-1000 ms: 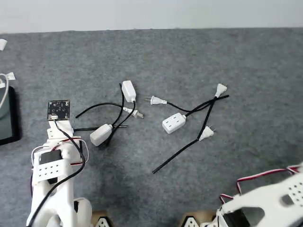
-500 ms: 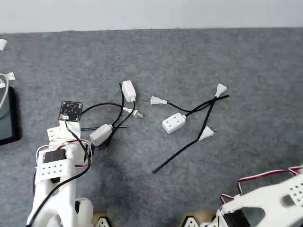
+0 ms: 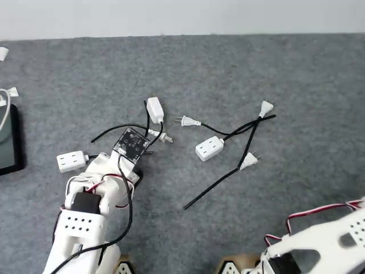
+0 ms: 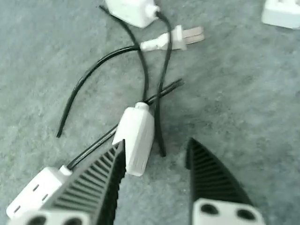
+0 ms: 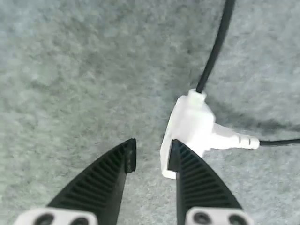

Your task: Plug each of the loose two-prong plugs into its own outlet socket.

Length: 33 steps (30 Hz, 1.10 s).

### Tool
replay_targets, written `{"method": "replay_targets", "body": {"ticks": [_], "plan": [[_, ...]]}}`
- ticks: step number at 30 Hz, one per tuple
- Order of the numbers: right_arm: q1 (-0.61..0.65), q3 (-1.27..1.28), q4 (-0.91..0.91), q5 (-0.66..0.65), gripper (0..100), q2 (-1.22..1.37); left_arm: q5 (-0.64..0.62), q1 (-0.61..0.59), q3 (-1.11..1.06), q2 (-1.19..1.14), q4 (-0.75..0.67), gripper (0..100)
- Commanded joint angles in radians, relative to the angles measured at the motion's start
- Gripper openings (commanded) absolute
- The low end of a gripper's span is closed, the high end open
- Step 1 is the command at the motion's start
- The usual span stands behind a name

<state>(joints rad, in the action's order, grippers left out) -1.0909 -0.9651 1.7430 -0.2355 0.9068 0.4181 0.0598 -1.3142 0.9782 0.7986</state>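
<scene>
My left gripper (image 4: pixel 154 145) is open, low over a tangle of black cords. A long white outlet block (image 4: pixel 136 138) lies by one finger (image 4: pixel 101 183), not gripped. A second outlet (image 4: pixel 35 190) with slots lies beside it, also visible as the outlet (image 3: pixel 71 161) left of the arm. A loose two-prong plug (image 4: pixel 180 37) lies farther out, the same plug (image 3: pixel 162 137) as in the high view. My right gripper (image 5: pixel 151 147) is narrowly open over the carpet, with a white outlet block, a plug in it, just beyond one fingertip (image 5: pixel 174 150).
More pieces lie on the grey carpet: an outlet (image 3: pixel 154 108), a plug (image 3: pixel 188 121), a triple outlet (image 3: pixel 209 148), and two plugs (image 3: pixel 265 107) (image 3: pixel 248 162) on crossing cords. A dark tablet (image 3: pixel 8 140) sits at the left edge. The right arm (image 3: pixel 325 240) sits at the bottom right.
My left arm has swung right and forward over the cord tangle, covering the long outlet block and uncovering the outlet at the left. The right arm has moved slightly.
</scene>
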Motion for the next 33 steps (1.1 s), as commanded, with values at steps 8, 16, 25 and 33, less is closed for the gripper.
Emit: {"method": "replay_targets", "body": {"ticks": [8,16,25,33], "plan": [[-0.051,-0.051,-0.036,-0.029,11.6,0.033,0.021,-0.057,0.170,-0.293,-0.061,24],[-0.051,-0.051,-0.036,-0.028,11.6,0.036,0.083,-0.081,0.311,-0.598,-0.087,24],[-0.054,-0.046,-0.036,-0.031,11.2,0.038,0.083,-0.077,0.415,-0.784,-0.080,6],[-0.054,-0.044,-0.031,-0.032,11.5,0.039,0.081,-0.081,0.430,-0.789,-0.052,2]]}}
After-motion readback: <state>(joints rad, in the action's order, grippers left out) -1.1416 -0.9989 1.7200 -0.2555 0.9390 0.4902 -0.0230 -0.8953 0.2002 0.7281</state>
